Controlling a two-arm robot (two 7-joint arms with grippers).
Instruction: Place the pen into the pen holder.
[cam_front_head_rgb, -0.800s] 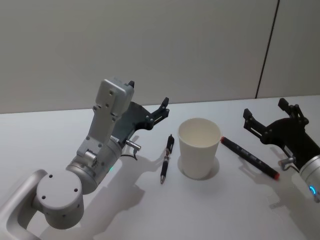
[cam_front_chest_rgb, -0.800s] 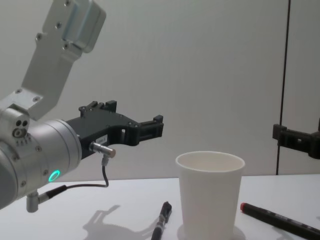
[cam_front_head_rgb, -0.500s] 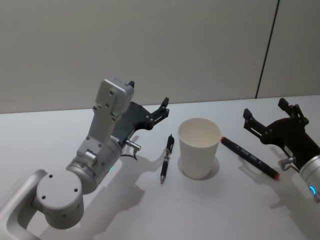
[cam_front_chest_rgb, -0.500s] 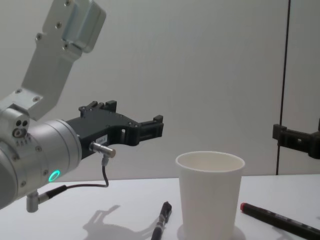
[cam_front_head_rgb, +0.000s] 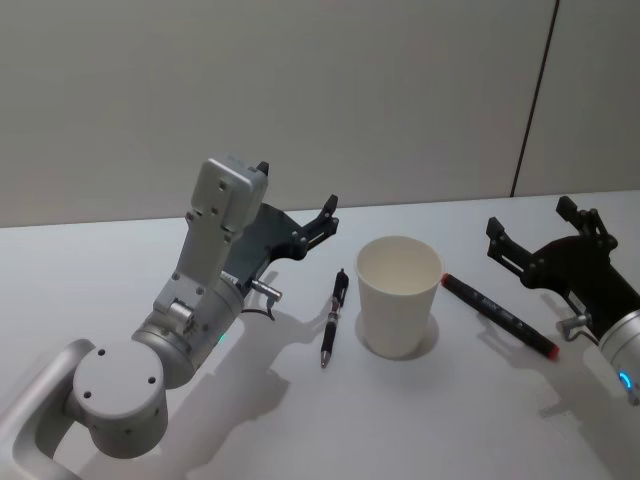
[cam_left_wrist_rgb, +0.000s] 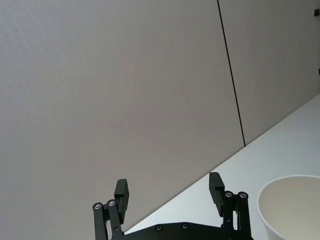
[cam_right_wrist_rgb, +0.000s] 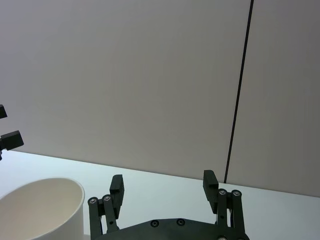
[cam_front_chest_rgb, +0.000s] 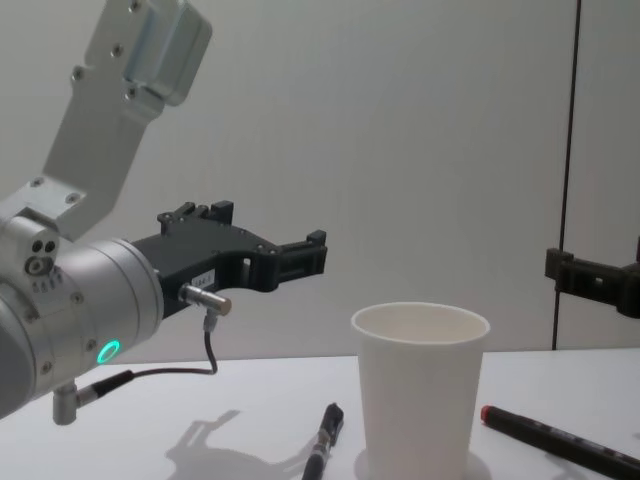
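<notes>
You face a plain white tabletop (cam_front_head_rgb: 420, 420), backed by a pale grey wall (cam_front_head_rgb: 300, 100) split by a thin dark vertical seam (cam_front_head_rgb: 534, 100).

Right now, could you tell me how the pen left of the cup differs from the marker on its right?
The pen is slimmer and black throughout; the marker is thicker with a red end. The pen points almost straight away from the robot; the marker slants across. Both lie flat beside the pen holder.

Your robot's left arm (cam_front_head_rgb: 200, 275) is silver-grey, with round, screw-dotted joint caps. The left end effector (cam_left_wrist_rgb: 169, 184) and right end effector (cam_right_wrist_rgb: 163, 180) are matte black, with small screws at the finger pivots. A thin black cable (cam_front_chest_rgb: 209, 345) and a teal light (cam_front_chest_rgb: 107, 351) mark the left wrist.
</notes>
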